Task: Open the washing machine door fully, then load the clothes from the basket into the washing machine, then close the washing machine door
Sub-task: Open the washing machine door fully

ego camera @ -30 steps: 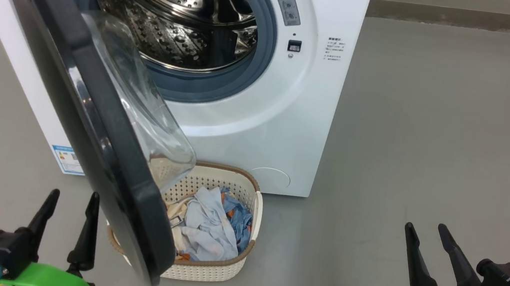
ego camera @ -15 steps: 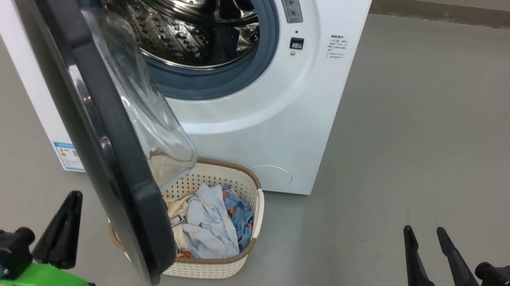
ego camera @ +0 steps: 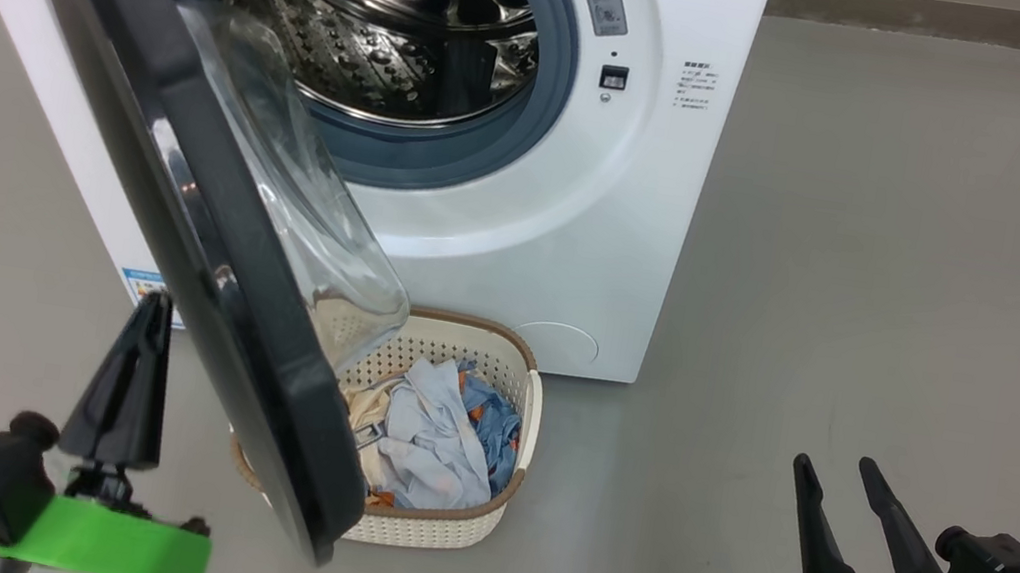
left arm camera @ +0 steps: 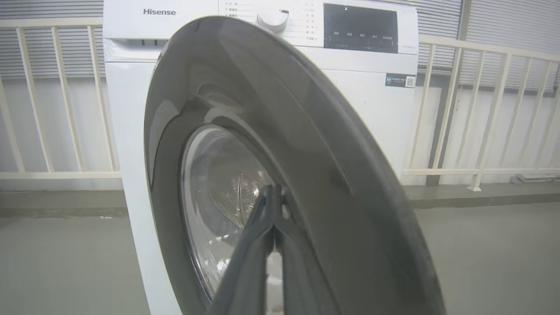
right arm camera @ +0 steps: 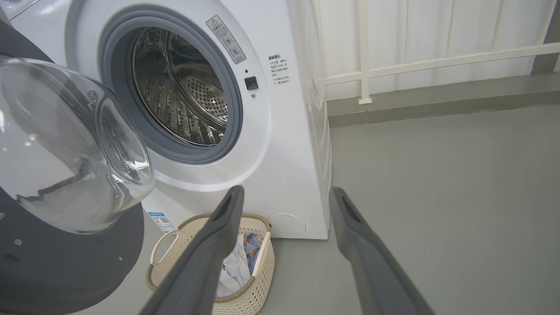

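Standing on the grey floor (ego camera: 875, 280), the big white front-loading washing machine (ego camera: 514, 257) has its large round glossy black door (ego camera: 272, 393) with a clear glass bowl swung partway out over the small cream perforated plastic basket (ego camera: 434, 526) at the machine's foot. The pale blue, cream and denim clothes (ego camera: 435, 447) lie bundled inside it. The left pincer (ego camera: 155, 304), closed tight on nothing, sits just beside the door's outer face; the right pincer (ego camera: 833, 463) gapes wide and empty, well apart.

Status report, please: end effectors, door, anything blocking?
Left end effector shut, empty, facing door. Right end effector open, empty. Door partly open, overhanging basket of clothes.
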